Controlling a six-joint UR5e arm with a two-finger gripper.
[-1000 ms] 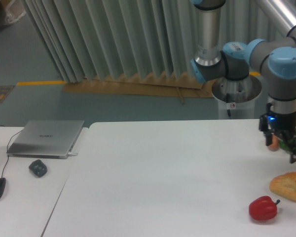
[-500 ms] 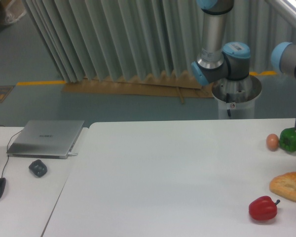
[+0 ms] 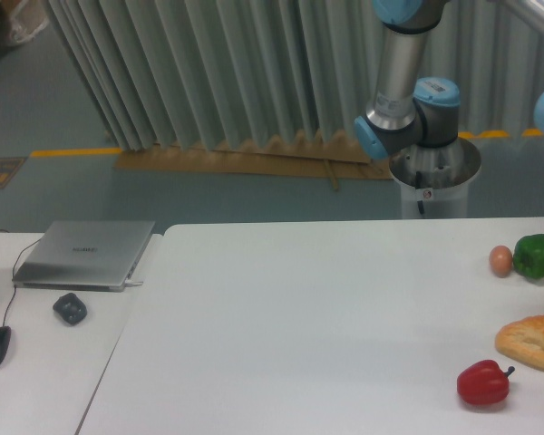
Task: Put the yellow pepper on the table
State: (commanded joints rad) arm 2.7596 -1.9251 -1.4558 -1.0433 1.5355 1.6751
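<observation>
Grey and blue arm segments (image 3: 408,100) stand behind the table's (image 3: 299,335) far right edge; the gripper lies outside the picture, so its state is not visible, and no yellow pepper shows anywhere in view. On the white table, along the right side, an egg (image 3: 500,261) sits just beside a green pepper (image 3: 536,256), with a flatbread (image 3: 533,342) nearer and a red pepper (image 3: 483,382) nearest. A laptop (image 3: 86,254) and a mouse (image 3: 70,308) rest on the left desk (image 3: 45,372).
</observation>
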